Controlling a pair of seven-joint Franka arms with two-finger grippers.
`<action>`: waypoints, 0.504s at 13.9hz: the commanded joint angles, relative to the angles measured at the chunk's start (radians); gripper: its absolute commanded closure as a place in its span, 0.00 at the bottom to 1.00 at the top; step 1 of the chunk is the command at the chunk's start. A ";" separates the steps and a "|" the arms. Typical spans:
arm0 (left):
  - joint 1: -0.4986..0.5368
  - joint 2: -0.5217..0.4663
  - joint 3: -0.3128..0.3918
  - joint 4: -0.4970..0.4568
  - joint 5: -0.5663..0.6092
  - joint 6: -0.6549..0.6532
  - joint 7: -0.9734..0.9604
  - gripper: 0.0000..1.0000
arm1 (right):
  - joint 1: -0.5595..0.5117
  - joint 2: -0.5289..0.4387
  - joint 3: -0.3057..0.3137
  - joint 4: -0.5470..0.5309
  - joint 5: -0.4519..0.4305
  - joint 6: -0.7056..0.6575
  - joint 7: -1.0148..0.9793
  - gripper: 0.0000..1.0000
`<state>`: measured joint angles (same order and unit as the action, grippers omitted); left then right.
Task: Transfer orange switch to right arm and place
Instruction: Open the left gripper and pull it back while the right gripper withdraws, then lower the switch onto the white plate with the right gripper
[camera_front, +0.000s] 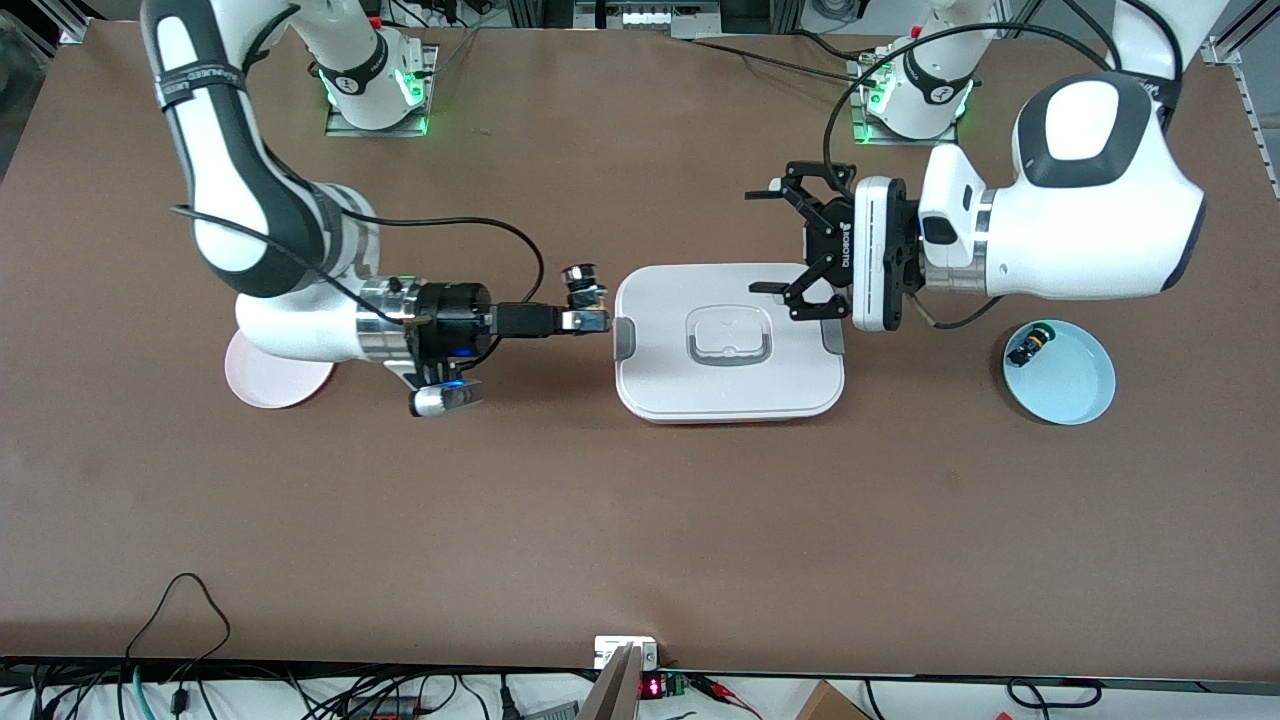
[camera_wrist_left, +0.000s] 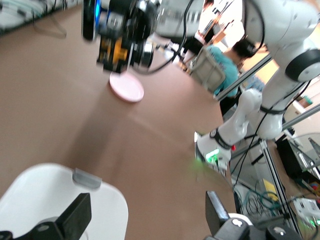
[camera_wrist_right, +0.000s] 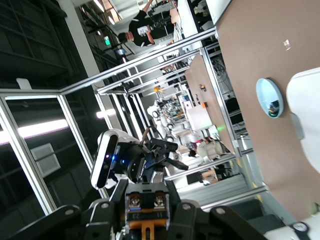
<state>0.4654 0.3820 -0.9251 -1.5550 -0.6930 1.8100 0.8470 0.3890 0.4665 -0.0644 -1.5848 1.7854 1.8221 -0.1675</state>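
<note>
A: Where is the orange switch (camera_front: 585, 290)?

B: Centre-left of the front view, gripped at the tip of the right tool (camera_front: 588, 320), in the air beside the white lidded box (camera_front: 728, 385). The right wrist view shows its fingers (camera_wrist_right: 176, 220) closed around it.

A: And the left tool (camera_front: 790, 245)?

B: Upper right of centre, over the box's edge, fingers spread wide and empty; that arm is moving.

A: The risk from here?

B: The grip looks to sit near the switch's end, so a fast swing toward the pink dish (camera_front: 268, 375) could tilt or drop it. Also, the blue dish (camera_front: 1060, 375) holds a green-capped switch (camera_front: 1032, 345), so placing there would be wrong
</note>
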 joint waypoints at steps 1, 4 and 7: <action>-0.011 -0.012 -0.009 0.035 0.200 -0.098 -0.236 0.00 | -0.074 0.014 0.008 0.054 -0.101 -0.099 0.008 1.00; -0.042 -0.009 -0.006 0.105 0.392 -0.199 -0.455 0.00 | -0.140 0.024 0.008 0.101 -0.259 -0.196 0.006 1.00; -0.086 -0.006 -0.006 0.125 0.642 -0.253 -0.618 0.00 | -0.191 0.024 0.008 0.150 -0.444 -0.270 0.003 1.00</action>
<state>0.4159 0.3781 -0.9331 -1.4561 -0.1840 1.6018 0.3305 0.2282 0.4737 -0.0670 -1.4949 1.4378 1.6006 -0.1675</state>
